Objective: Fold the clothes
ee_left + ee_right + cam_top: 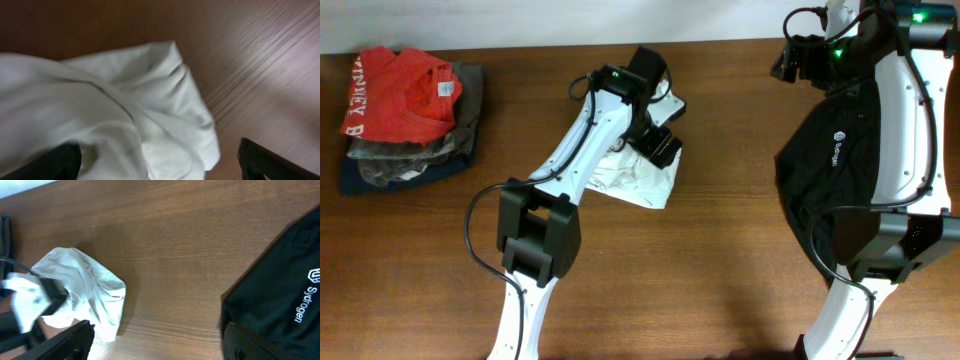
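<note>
Lying crumpled beneath the spread left claw (160,162), white T-shirt (125,110)

Even light, soft shadows; white T-shirt (115,100) blurred close-up.

A dark brown wooden bench (720,260) fills nearly the whole overhead view, its fine grain running lengthwise in straight, close lines. Along the far edge lies a pale, off-white strip (520,25); whether it is wall or floor cannot be told. Light falls softly and evenly from above, leaving a dull sheen on the wood and soft-edged shadows.
</note>
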Action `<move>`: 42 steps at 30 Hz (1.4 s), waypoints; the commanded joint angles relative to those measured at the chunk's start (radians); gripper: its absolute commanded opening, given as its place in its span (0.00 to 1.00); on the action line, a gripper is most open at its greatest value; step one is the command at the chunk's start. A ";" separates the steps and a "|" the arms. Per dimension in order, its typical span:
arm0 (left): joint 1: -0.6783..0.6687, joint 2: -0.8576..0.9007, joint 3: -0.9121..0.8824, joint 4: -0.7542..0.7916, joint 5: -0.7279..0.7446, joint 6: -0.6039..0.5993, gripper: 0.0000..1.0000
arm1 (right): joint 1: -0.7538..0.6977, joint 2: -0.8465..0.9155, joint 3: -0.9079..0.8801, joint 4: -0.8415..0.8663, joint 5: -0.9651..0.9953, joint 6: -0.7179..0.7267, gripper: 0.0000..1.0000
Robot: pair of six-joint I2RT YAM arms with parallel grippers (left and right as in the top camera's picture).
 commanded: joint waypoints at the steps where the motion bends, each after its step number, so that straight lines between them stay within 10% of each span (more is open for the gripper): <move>1: -0.010 0.003 0.083 -0.017 0.048 -0.021 0.99 | -0.034 -0.019 0.005 0.005 -0.020 -0.011 0.88; 11: 0.003 0.003 0.109 -0.066 -0.016 -0.077 0.99 | -0.140 -0.019 0.005 -0.031 -0.179 -0.095 0.88; 21: 0.183 -0.014 0.584 -0.179 -0.023 -0.250 0.99 | -0.080 -0.018 0.005 -0.061 -0.173 -0.170 0.88; 42: 0.521 -0.002 0.823 -0.297 -0.025 -0.372 0.99 | 0.560 0.184 0.003 0.195 0.243 -0.243 0.88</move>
